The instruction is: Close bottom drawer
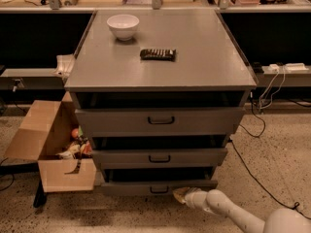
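Note:
The bottom drawer (131, 187) is the lowest and narrowest grey front of the grey cabinet (160, 62), with a small black handle (159, 190). It stands a little out from the cabinet, with a dark gap above it. My gripper (181, 195) is at the end of the white arm (228, 212) that comes in from the lower right. It is right at the drawer's front panel, just right of the handle, low near the floor.
A white bowl (123, 25) and a dark flat bar (157, 54) lie on the cabinet top. An open cardboard box (51, 152) with items stands on the floor at the left. Cables (260, 110) run along the floor at the right. A counter runs behind.

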{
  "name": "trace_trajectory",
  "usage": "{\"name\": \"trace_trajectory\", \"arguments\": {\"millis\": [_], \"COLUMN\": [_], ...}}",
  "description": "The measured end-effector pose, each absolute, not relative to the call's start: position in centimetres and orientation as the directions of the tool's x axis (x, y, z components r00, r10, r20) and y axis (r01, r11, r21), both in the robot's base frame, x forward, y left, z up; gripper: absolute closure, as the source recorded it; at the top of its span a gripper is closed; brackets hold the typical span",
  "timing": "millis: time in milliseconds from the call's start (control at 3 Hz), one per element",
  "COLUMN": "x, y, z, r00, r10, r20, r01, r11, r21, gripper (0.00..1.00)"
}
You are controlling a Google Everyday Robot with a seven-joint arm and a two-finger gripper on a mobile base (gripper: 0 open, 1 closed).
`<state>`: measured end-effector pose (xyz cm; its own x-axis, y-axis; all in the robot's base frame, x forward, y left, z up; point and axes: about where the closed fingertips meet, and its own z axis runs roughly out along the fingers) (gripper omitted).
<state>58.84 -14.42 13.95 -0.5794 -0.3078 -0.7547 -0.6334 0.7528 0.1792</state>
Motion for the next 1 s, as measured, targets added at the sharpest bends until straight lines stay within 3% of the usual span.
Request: {"name": "trace_trajectory", "arguments": {"millis": [1000], "x": [59.6], "y": [-12.3], "z": [14.8], "r00": [-0.570], "r10": [-0.265], "r20": [-0.778], "r01": [-0.636], "r11": [0.742], "r21": [0.213], "gripper": [1.00]}}
